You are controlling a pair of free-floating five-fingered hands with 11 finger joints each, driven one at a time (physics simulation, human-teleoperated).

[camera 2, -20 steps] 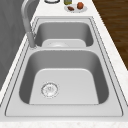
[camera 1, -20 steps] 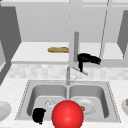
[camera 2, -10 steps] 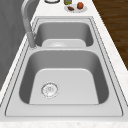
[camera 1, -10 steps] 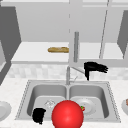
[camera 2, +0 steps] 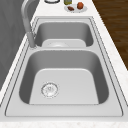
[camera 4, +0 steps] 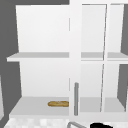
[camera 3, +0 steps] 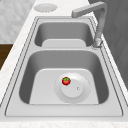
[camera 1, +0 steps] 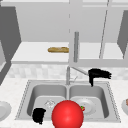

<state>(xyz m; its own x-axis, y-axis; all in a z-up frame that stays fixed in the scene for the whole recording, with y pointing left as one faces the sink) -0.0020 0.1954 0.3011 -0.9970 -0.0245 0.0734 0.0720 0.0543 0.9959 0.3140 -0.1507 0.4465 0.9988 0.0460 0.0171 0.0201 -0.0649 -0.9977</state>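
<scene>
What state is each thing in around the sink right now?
Right hand: in the air by the faucet spout, holding nothing.
Left hand: low at the left basin's front, fingers unclear.
Tomato: resting on the plate in the right basin.
Bread: lying on the open cabinet's lower shelf.
Red ball: at the sink's front.

A white wall cabinet [camera 4: 45, 57] is standing open above the sink, its shelves [camera 4: 37, 56] lying bare and pale. Grey walls [camera 1: 10, 30] are flanking it, and a speckled white counter [camera 1: 37, 71] is running below, with dark wooden floor [camera 2: 115, 20] showing beyond.
</scene>
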